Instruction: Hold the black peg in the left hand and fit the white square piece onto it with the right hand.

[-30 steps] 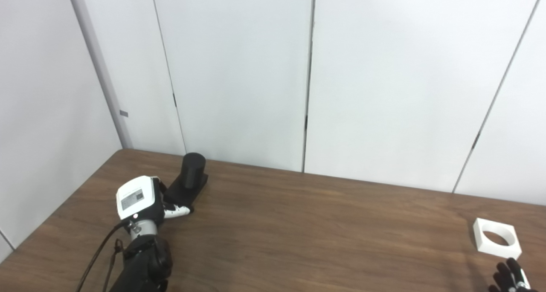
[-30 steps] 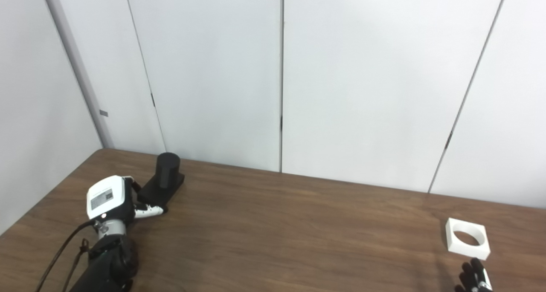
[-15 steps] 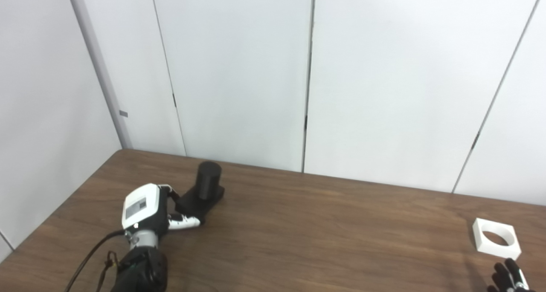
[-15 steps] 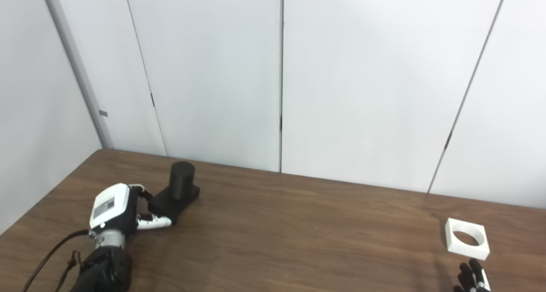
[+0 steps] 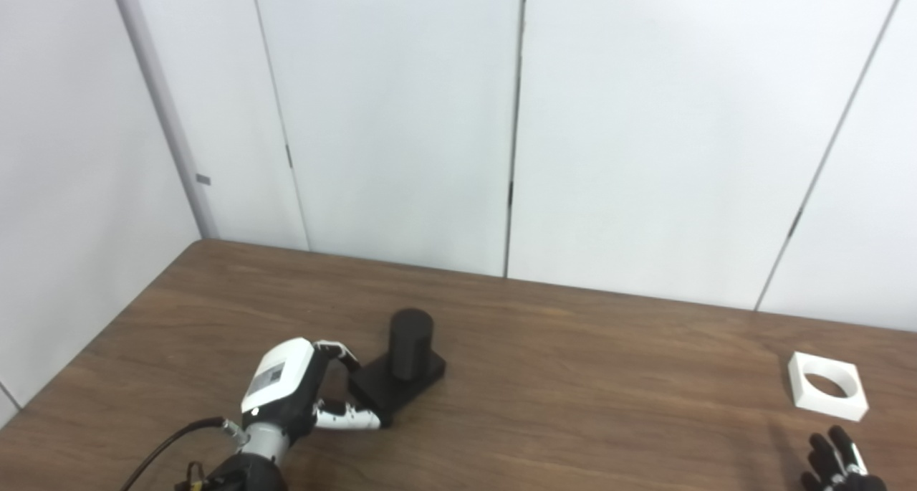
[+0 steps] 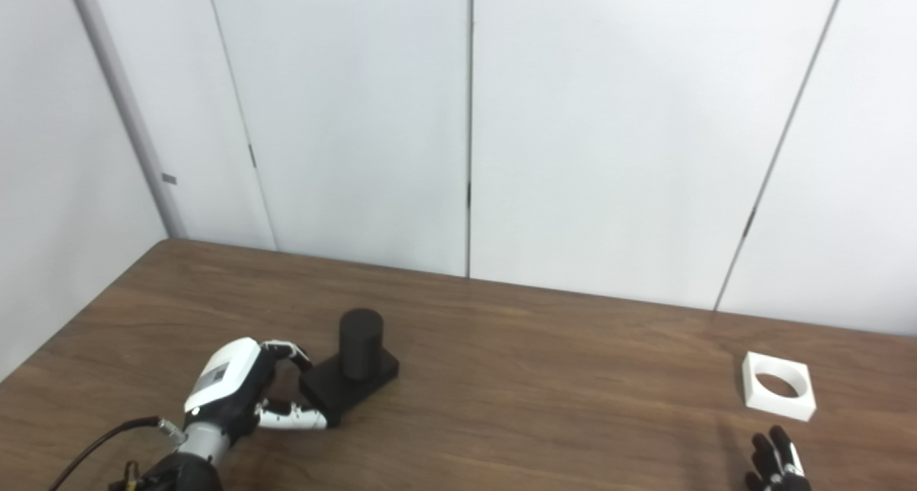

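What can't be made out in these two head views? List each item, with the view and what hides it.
- Right robot hand: both views; the bottom edge cuts it off, so only fingertips show.
- Left robot hand: both views; its own back hides the palm, so the grip on the black peg base is only partly seen.
- White square piece: its near wall hides the near part of the inside of its hole.

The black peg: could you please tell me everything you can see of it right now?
The black peg is a matte, upright cylinder on a flat square black base. The base rests on the brown wooden table, left of centre. The left hand grips the base's near-left corner between its fingers. Nothing sits on the cylinder, and the white square piece lies far to its right.
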You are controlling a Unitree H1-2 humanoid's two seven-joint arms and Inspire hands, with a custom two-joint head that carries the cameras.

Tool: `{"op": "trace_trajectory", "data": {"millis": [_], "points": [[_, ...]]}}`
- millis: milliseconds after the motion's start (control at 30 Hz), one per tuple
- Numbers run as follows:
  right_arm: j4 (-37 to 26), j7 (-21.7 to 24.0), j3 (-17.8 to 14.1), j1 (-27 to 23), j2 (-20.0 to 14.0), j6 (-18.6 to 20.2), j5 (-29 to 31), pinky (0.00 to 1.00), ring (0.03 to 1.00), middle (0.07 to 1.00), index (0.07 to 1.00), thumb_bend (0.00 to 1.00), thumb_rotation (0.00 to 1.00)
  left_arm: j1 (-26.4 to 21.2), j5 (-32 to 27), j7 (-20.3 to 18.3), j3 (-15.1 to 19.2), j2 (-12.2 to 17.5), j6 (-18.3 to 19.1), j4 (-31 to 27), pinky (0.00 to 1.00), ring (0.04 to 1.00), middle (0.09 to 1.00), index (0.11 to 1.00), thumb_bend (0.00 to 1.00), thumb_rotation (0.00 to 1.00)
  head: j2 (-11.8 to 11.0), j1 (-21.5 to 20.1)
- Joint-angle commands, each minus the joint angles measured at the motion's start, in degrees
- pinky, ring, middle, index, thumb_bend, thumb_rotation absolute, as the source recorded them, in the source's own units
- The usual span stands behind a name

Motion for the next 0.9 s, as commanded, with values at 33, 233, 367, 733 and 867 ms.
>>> {"op": "trace_trajectory", "data": {"millis": [33, 233, 367, 733, 867], "points": [[-1.7, -0.6, 0.4, 1.8, 1.8, -0.4, -0.3, 1.00, 1.000, 0.965, 1.000, 0.51, 1.00, -0.1, -2.3, -1.5, -0.5, 1.7, -5.0, -2.5, 0.73, 0.819, 0.777, 0.490, 0.49, 0.05, 0.6, -0.5], [-3.3, -1.7, 1.1, 1.9, 2.0, 1.4, -0.6, 1.00, 1.000, 0.953, 1.000, 0.53, 1.00, 1.9, -6.8, -4.1, -1.4, 1.7, -11.7, -2.0, 0.73, 0.825, 0.781, 0.488, 0.49, 0.05, 2.5, -2.6], [-4.2, -2.5, 1.6, 2.2, 2.0, 2.3, -1.0, 1.00, 1.000, 0.953, 1.000, 0.54, 1.00, 3.4, -6.3, -6.0, -3.4, 1.8, -13.8, -2.4, 0.72, 0.831, 0.789, 0.489, 0.49, 0.05, 3.1, -3.7], [-5.2, -3.9, 2.7, 2.2, 2.5, 3.2, -1.6, 1.00, 1.000, 0.946, 1.000, 0.55, 1.00, 4.6, -2.3, -7.1, -9.5, 1.7, -17.9, -2.7, 0.93, 0.860, 0.774, 0.488, 0.49, 0.05, 4.2, -5.8], [-5.3, -4.0, 3.1, 2.1, 2.4, 3.3, -1.5, 1.00, 1.000, 0.948, 1.000, 0.56, 1.00, 4.6, -0.2, -7.7, -12.1, 1.3, -18.4, -3.5, 0.99, 0.874, 0.778, 0.490, 0.49, 0.05, 4.4, -6.2]]}}
